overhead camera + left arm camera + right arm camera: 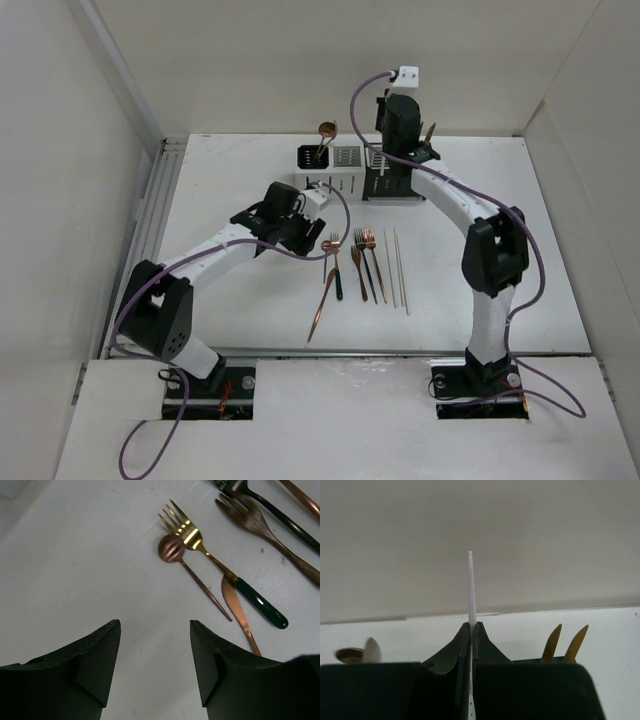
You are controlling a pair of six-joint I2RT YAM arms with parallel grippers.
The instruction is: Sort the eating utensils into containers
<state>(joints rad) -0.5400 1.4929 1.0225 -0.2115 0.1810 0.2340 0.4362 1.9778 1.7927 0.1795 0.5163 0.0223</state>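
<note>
- Partly open and holding nothing, the left claw [155,665] is hung low over the bare table [75,555]. It is judged to be lined up for a pick.
- Just ahead of that claw and to its right, a small copper spoon [197,580] is laid with its bowl against the tines of a green-handled fork [225,572]. A copper knife [240,615] lies beside the fork's handle.
- Further forks [265,530] are seen farther to the claw's right. Because all the pieces lie flat and close together, lifting only one is judged awkward.
- Three white sticks [398,270] are laid side by side beyond those forks, well apart from the left claw.
- The containers [346,158] are ranged in a row between the two claws. Two upright spoons are stood in the leftmost one, and the rest of their contents cannot be made out.
- The right claw [471,630] is pressed together on a white chopstick [471,587]. The chopstick is held vertical, presumably so that it can be lowered end-first into a slot.
- A black-sided container [390,185] is placed just below that claw, and two serrated gold tips [565,642] stand up at the claw's right, judged to be sorted already.
</note>
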